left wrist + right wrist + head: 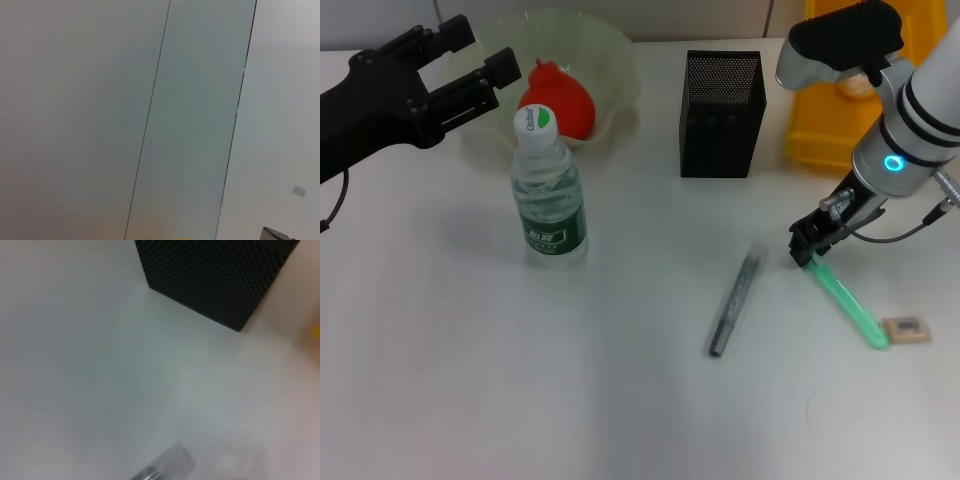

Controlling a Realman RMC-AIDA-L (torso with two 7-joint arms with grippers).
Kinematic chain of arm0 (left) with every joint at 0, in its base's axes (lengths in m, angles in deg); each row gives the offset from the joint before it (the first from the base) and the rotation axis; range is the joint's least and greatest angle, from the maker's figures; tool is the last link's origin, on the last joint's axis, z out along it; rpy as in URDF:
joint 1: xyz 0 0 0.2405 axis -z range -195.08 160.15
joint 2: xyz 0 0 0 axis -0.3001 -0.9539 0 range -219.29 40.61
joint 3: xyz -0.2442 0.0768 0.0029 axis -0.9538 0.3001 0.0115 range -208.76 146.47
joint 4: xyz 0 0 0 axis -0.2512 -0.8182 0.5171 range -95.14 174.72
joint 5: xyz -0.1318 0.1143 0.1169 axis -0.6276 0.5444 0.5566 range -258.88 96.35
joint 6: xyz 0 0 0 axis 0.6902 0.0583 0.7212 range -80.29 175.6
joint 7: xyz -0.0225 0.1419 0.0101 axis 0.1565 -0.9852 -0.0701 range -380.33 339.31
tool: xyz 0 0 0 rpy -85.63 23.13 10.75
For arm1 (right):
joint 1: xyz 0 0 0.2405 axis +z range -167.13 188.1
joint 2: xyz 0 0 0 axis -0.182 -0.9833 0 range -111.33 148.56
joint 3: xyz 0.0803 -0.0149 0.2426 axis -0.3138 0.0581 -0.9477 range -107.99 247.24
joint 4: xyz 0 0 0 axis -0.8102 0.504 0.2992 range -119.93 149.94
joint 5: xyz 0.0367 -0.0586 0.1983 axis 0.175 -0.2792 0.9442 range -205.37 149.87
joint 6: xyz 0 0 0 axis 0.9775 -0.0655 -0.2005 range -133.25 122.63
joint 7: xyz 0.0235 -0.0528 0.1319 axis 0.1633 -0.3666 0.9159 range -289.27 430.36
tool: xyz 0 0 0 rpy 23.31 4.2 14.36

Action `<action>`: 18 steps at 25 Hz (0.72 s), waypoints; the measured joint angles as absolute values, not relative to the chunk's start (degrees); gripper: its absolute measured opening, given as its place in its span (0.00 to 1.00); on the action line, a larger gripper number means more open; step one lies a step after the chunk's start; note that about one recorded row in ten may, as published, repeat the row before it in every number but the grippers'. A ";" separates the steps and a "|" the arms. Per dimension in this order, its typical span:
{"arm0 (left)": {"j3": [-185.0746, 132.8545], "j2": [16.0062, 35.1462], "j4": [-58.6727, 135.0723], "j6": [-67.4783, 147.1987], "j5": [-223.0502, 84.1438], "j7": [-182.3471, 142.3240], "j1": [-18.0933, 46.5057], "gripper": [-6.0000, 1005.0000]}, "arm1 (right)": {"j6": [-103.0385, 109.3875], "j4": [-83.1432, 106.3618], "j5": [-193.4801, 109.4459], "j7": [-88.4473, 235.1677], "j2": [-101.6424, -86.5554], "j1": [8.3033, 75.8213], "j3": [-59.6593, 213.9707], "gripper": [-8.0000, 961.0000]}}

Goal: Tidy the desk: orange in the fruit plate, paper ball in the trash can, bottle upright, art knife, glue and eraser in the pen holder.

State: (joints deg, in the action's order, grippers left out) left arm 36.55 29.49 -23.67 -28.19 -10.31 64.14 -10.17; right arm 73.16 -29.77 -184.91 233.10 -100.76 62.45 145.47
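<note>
Progress check: the red-orange round orange (560,103) already sits in the wide translucent pale-green fruit plate (610,60), and the small clear plastic bottle with a dark green label and white cap (548,190) stands upright on the white counter (570,380) just in front of that plate — both look done. No paper ball is visible on the counter; something pale shows at the rim of the bright yellow plastic trash can (820,130) behind the right arm, but I can't confirm it's the ball. Left to do, as I read it: all three small items. The right tool (810,246) is down at the upper end of a translucent green stick-shaped item (845,297) lying on the counter — likely the glue or the knife, can't say which — and its fingers appear to be closing on that end, though the contact is small and dark. The grey pen-like stick (735,300) lies loose mid-counter, and the tiny beige rectangular eraser (907,329) rests just beside the green item's far end. The square black metal-mesh pen holder (722,112) stands between plate and bin; its inside isn't visible. The left tool (485,60) hovers spread open and empty over the plate's near-left edge. The left wrist view shows only blank panels; the right wrist view shows the holder's corner and a blurred clear tip.
</note>
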 joint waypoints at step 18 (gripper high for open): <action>36.53 29.49 -23.67 -28.42 -10.61 64.12 -10.52 0.74 | 73.60 -34.87 -182.00 231.88 -100.66 58.64 144.26 0.18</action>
